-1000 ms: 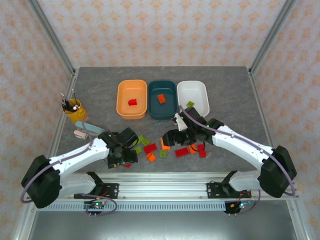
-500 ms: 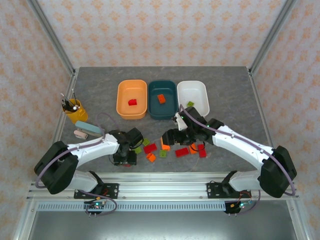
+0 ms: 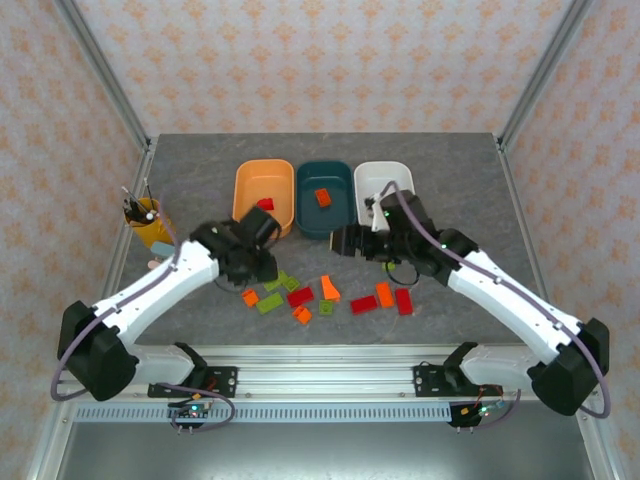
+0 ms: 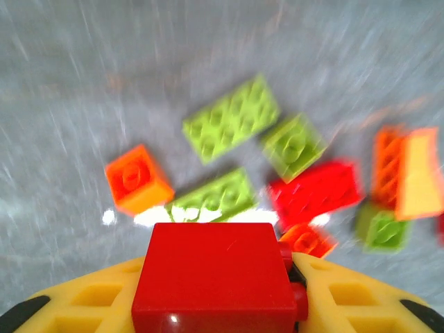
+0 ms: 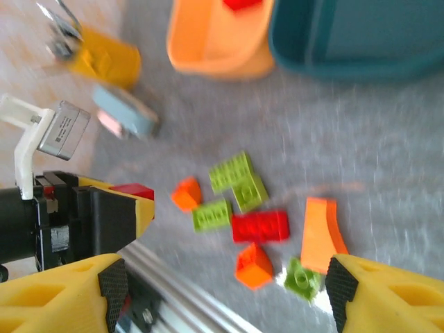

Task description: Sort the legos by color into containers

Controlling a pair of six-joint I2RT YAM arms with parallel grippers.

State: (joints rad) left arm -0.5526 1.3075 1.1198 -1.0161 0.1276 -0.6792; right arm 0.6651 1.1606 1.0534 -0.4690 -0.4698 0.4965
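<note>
My left gripper (image 3: pixel 260 268) (image 4: pixel 220 295) is shut on a red lego (image 4: pixel 211 267) (image 5: pixel 132 189), held above the table just left of the pile. Below it lie loose legos: an orange one (image 4: pixel 137 186) (image 3: pixel 250 298), green ones (image 4: pixel 230 119) (image 3: pixel 268 302) and a red one (image 4: pixel 316 192) (image 3: pixel 300 296). My right gripper (image 3: pixel 348 240) (image 5: pixel 225 288) hangs open over the pile with nothing between its fingers. The orange container (image 3: pixel 264 222) holds a red lego (image 3: pixel 266 204). An orange lego (image 3: pixel 322 197) lies in the teal container (image 3: pixel 325 228). My right arm partly covers the white container (image 3: pixel 372 175).
A yellow pen cup (image 3: pixel 147 222) (image 5: pixel 104 59) stands at the far left, with a pale blue-and-pink block (image 5: pixel 125 114) beside it. More legos (image 3: pixel 384 296) lie under the right arm. The metal rail (image 3: pixel 320 352) runs along the table's near edge.
My left gripper closed on the red lego near the table's front and rose with it toward the tubs. The right arm lifted and drew back toward the tubs, still open.
</note>
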